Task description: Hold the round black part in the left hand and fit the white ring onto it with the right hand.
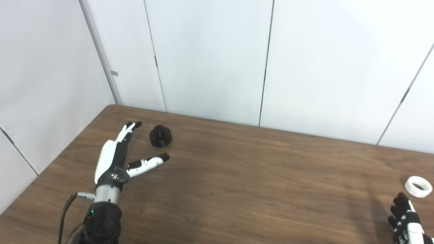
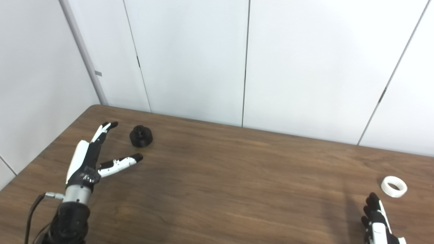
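Round black part [image 1: 160,136] stands upright near the spread, empty left hand [image 1: 113,159]. White ring [image 1: 418,186] lies flat, hole up. Right hand [image 1: 407,218] is cut off by the frame; its grasp cannot be told.

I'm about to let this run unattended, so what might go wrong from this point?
The round black part lies loose on the table, beyond the open left hand; a closing finger may knock it away instead of gripping it. The white ring sits near the table's right side, just ahead of the right hand, so a nudge might push it off. The ring's thin, low wall may be hard to pinch.
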